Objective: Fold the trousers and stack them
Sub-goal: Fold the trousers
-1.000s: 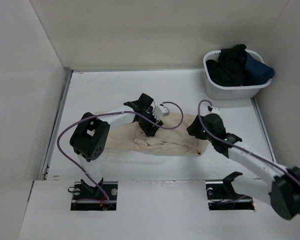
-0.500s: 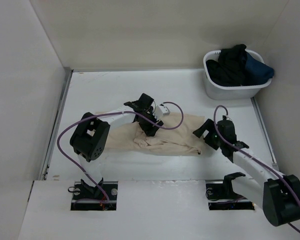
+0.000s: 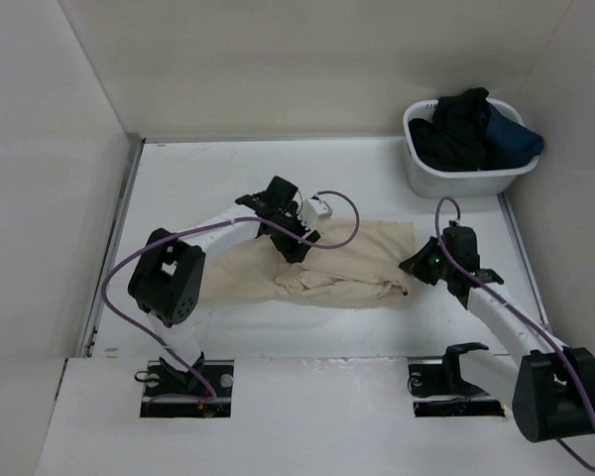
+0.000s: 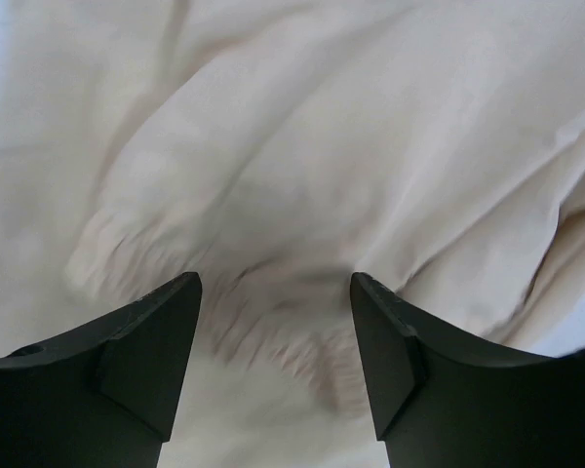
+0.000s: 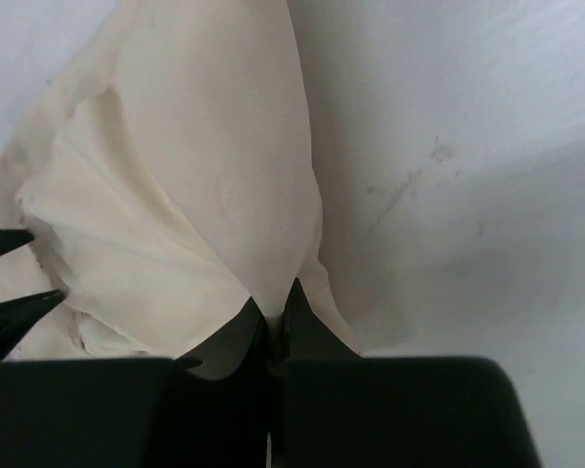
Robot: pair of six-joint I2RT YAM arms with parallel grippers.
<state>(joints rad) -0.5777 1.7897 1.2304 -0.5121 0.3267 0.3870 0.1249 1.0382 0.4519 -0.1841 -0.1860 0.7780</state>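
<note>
Mid-fold, it appears: your right end effector (image 5: 271, 310) pinches the trousers (image 3: 352, 260) at one edge, the left end effector (image 4: 273, 288) hangs open over them — next, carry that edge across.

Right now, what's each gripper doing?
Left gripper: open, over the trousers.
Right gripper: shut on the trousers' edge.

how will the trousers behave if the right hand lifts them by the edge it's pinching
Probably floppy: the trousers lie in soft wrinkles and folds, so they would likely sag from the right hand rather than hold shape. They look thin, so probably light. Pushed across the table, the cloth would likely bunch, not slide whole.
</note>
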